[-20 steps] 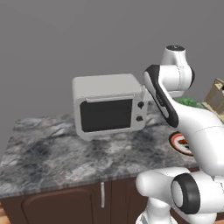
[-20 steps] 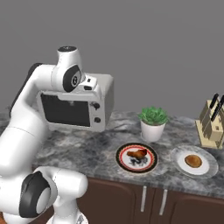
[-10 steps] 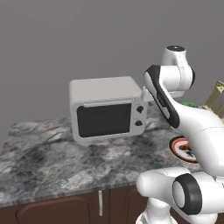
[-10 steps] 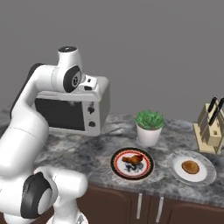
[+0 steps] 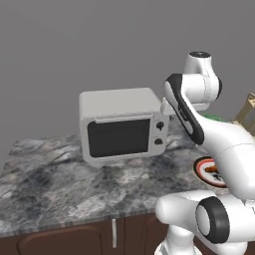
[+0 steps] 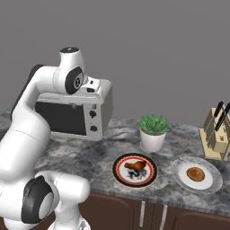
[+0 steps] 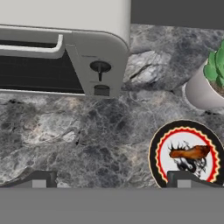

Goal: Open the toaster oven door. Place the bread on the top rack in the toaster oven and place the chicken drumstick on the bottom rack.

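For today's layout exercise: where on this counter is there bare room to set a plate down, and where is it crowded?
Bare marble lies in front of the toaster oven, running to the counter edge left of the drumstick plate. It is crowded to the right: that plate, the bread plate, the potted plant and the knife block sit close together.

Grey toaster oven (image 5: 119, 124), door (image 5: 119, 137) shut, bread (image 6: 196, 174) plated, drumstick (image 6: 135, 165) plated

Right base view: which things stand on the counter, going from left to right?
toaster oven → plate with the chicken drumstick → potted plant → plate with the bread → knife block
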